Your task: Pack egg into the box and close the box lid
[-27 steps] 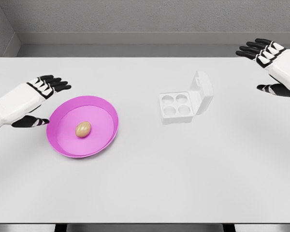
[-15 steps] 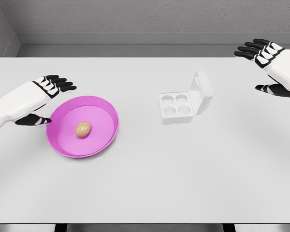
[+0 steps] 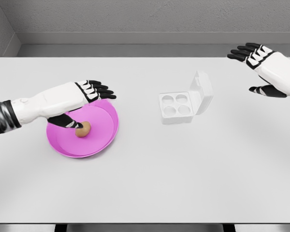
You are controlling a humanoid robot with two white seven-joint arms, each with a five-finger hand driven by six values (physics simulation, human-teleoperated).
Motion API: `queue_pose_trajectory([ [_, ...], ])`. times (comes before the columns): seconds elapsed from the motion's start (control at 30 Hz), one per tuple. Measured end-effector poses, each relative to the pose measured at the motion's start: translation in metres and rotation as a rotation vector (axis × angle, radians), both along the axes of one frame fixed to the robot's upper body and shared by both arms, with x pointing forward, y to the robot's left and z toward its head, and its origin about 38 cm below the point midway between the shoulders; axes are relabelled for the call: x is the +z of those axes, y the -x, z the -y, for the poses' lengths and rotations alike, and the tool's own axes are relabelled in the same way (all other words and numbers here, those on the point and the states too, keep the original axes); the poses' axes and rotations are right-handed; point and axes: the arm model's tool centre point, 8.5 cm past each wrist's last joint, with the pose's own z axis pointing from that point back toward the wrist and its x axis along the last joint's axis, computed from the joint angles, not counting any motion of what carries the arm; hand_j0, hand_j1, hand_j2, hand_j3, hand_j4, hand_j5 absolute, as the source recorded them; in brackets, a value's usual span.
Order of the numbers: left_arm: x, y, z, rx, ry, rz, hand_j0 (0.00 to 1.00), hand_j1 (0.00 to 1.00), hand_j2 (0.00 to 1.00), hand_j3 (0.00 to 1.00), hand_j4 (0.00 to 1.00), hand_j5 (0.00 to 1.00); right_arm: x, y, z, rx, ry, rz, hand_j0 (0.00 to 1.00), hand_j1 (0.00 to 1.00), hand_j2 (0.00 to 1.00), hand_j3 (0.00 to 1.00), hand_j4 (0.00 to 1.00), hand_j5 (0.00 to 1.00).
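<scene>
Hovering over pink plate (image 3: 99, 145), left hand (image 3: 84, 94) spread, thumb over egg's upper left side; box (image 3: 183, 104) at 3 o'clock, lid up; right hand (image 3: 268, 60) spread, farther.

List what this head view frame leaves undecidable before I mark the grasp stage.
- Contact on the egg: the left hand covers its upper left side, so whether the thumb touches it is unclear.
- Pink plate: the far left rim is hidden by the same hand and forearm.
- Right hand: its arm is cut off by the right edge.
- Egg box: the raised lid hides what lies behind it.
</scene>
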Motion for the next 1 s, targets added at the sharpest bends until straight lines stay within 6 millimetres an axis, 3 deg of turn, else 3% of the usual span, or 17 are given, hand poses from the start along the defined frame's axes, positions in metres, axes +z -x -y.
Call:
queue_pose_trajectory([
  [0.1, -0.004, -0.007, -0.005, 0.095, 0.001, -0.058, 1.0, 1.0, 1.0, 1.0, 1.0, 1.0, -0.003, -0.014, 0.002, -0.026, -0.003, -0.023, 1.0, 1.0, 1.0, 1.0, 1.0, 1.0],
  [0.17, -0.004, -0.009, -0.009, 0.131, -0.007, -0.075, 1.0, 1.0, 1.0, 1.0, 1.0, 1.0, -0.017, -0.018, 0.004, -0.044, 0.003, -0.067, 1.0, 1.0, 1.0, 1.0, 1.0, 1.0],
  [0.4, -0.001, -0.005, -0.019, 0.117, 0.053, -0.196, 1.0, 1.0, 1.0, 1.0, 1.0, 1.0, -0.044, -0.028, 0.009, -0.085, 0.005, -0.142, 1.0, 1.0, 1.0, 1.0, 1.0, 1.0],
  [0.47, 0.009, -0.013, -0.016, 0.146, 0.061, -0.222, 1.0, 1.0, 1.0, 1.0, 1.0, 1.0, -0.048, -0.032, 0.012, -0.096, 0.013, -0.156, 1.0, 1.0, 1.0, 1.0, 1.0, 1.0],
  [0.73, -0.02, -0.009, -0.014, 0.198, 0.025, -0.364, 0.99, 0.99, 0.99, 0.99, 0.99, 0.99, -0.076, -0.033, 0.016, -0.102, 0.116, -0.304, 1.0, 1.0, 1.0, 1.0, 1.0, 1.0],
  [1.0, -0.036, -0.003, -0.019, 0.212, -0.025, -0.414, 0.97, 0.97, 0.97, 0.97, 0.97, 0.97, -0.083, -0.032, 0.017, -0.099, 0.148, -0.346, 1.0, 1.0, 1.0, 1.0, 1.0, 1.0],
])
